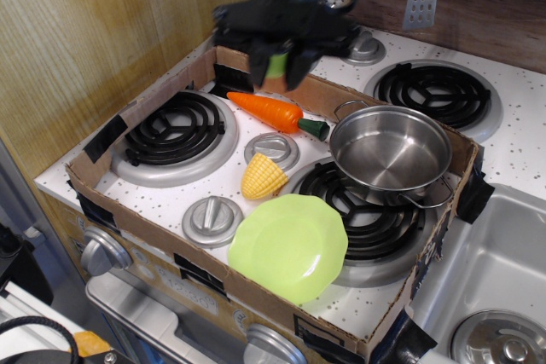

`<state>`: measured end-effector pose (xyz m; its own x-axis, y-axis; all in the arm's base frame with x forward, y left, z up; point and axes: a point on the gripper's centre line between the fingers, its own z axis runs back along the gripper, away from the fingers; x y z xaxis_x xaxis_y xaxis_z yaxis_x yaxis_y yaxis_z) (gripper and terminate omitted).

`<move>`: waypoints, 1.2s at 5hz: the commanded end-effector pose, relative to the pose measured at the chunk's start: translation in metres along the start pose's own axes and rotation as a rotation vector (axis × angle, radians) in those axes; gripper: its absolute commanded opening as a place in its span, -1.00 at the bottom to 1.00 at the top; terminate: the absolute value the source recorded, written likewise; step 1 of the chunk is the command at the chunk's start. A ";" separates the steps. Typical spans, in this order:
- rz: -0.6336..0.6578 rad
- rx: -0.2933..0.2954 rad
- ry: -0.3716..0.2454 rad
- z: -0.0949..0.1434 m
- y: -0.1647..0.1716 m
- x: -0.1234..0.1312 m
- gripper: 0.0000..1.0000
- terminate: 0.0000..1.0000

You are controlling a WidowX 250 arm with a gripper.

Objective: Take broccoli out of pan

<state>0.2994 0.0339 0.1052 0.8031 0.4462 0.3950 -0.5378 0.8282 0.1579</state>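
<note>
My black gripper (277, 67) hangs in the air above the back edge of the cardboard box, left of the pan. It is shut on the light-green broccoli (277, 66), which shows between the fingers. The arm is blurred. The shiny steel pan (391, 155) stands on the front right burner with nothing in it, well to the right of and below the gripper.
An orange toy carrot (273, 112) lies just below the gripper. A yellow corn piece (263, 176) and a lime-green scalloped plate (288, 246) sit nearer the front. The cardboard box wall (256, 70) rings the stove top. A sink (503, 279) is at right.
</note>
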 end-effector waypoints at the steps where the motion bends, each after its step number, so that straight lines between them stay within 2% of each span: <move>1: 0.056 -0.004 -0.053 -0.049 0.056 0.009 -1.00 -1.00; 2: 0.023 -0.031 -0.077 -0.076 0.076 0.014 -1.00 -1.00; 3: 0.024 -0.047 -0.089 -0.085 0.079 0.012 -1.00 -1.00; 4: 0.004 -0.066 -0.062 -0.085 0.077 0.006 -1.00 -1.00; 5: -0.021 -0.081 -0.031 -0.082 0.074 0.009 1.00 -1.00; 6: -0.025 -0.073 -0.038 -0.074 0.067 0.013 1.00 -1.00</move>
<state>0.2799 0.1154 0.0340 0.8242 0.4249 0.3744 -0.4946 0.8621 0.1102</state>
